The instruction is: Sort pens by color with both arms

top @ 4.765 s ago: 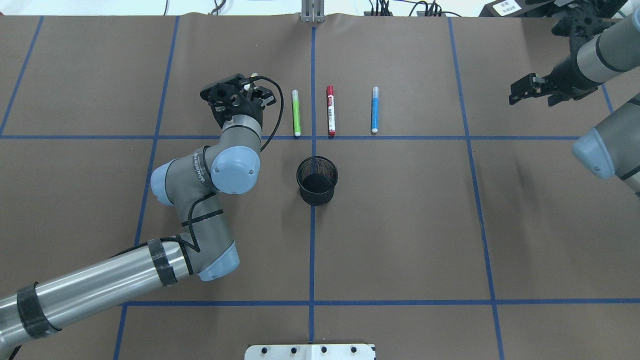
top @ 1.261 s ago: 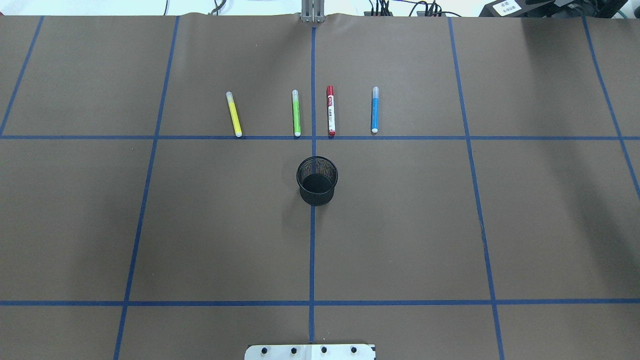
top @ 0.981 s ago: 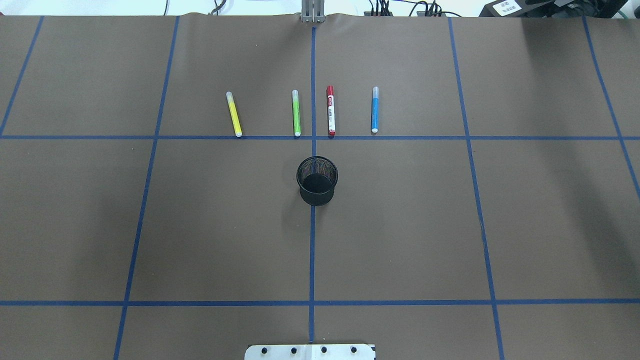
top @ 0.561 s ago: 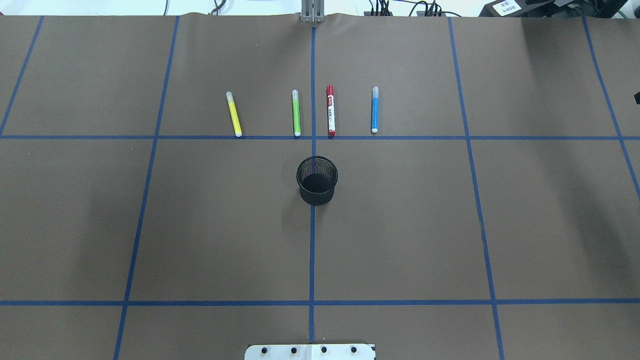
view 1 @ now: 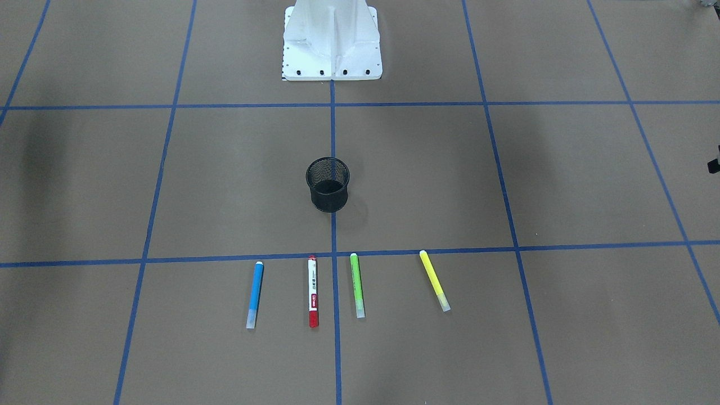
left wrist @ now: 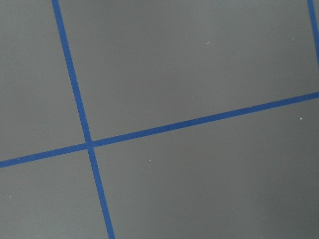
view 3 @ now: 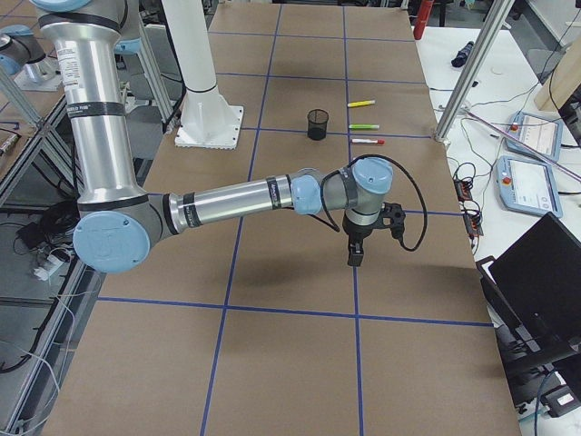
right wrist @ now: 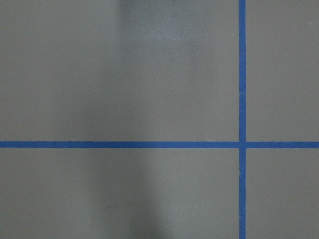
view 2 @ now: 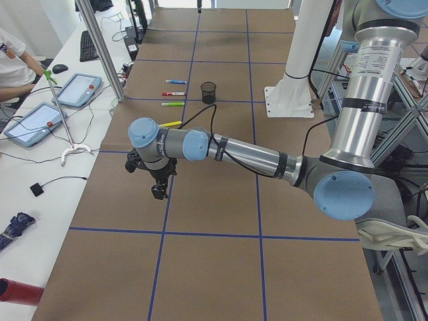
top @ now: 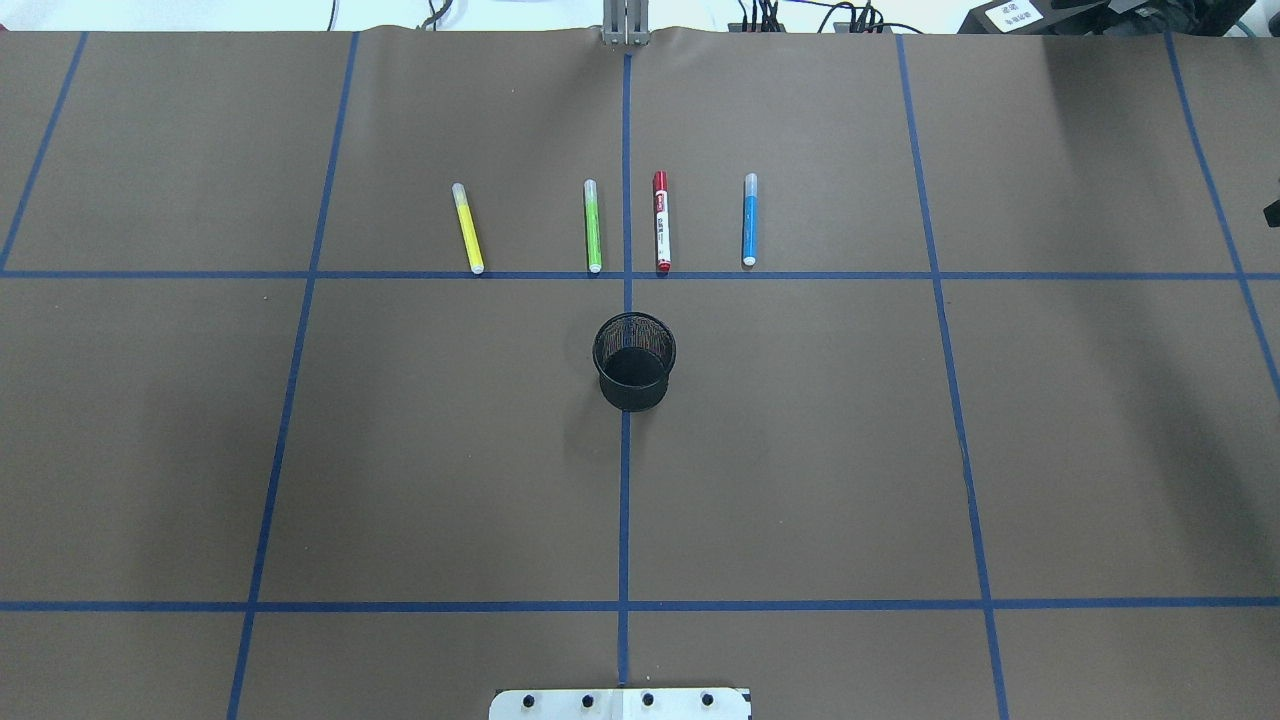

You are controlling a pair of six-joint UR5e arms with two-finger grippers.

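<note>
On the surface [top: 800, 450] past the mesh cup [top: 634, 361]: yellow pen [top: 467, 228], green pen [top: 592, 226], red-ended white pen [top: 661, 222], blue pen [top: 750, 220] lie side by side | left claw [view 2: 158, 192] and right claw [view 3: 353, 256] hang far off, can't tell if spread or pressed | looks sorted imo, so park high, don't nudge them

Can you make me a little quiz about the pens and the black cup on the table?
1. Pick one: which pen lies closest to the yellow pen? A the blue one, B the green pen, C the white one with red ends.
2. True or false: a pen stands inside the black mesh cup.
3. Fill the gap: ___ pens lie flat on the table.
Key: 1 B. 2 False, the cup holds no pen. 3 Four.
</note>
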